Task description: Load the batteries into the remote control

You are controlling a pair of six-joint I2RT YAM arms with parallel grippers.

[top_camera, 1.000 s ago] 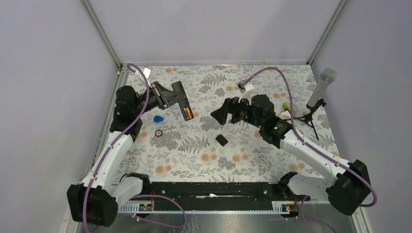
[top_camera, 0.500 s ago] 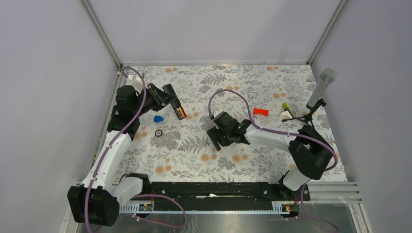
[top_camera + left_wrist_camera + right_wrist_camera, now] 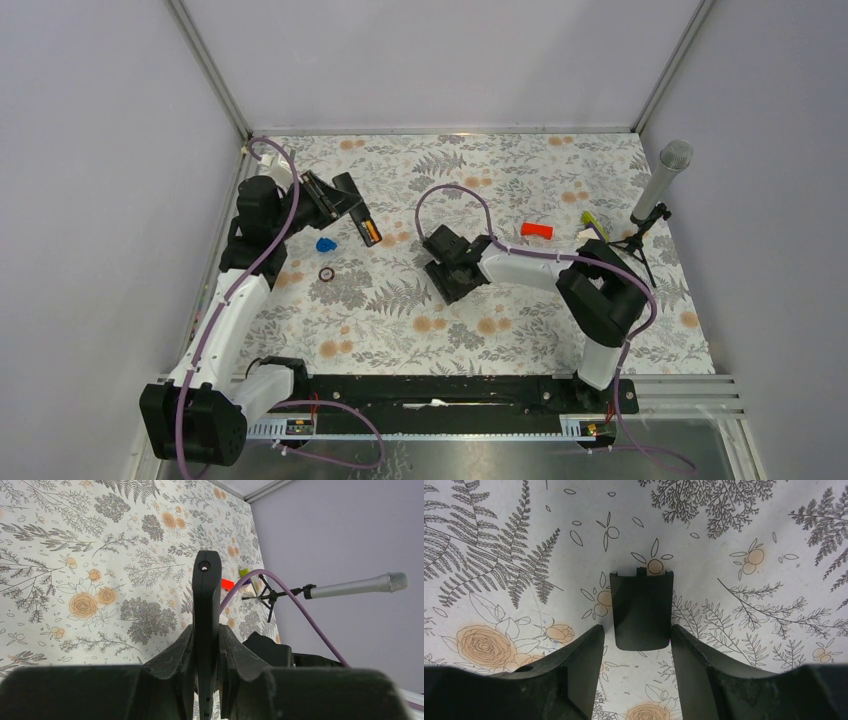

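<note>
black back cover (image 3: 641,607) lies flat on floral cloth (image 3: 724,540) between fingers of the right gripper (image 3: 637,632).

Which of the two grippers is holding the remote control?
The left gripper: it clamps the remote control edge-on. The right gripper only straddles the flat black cover.
</note>
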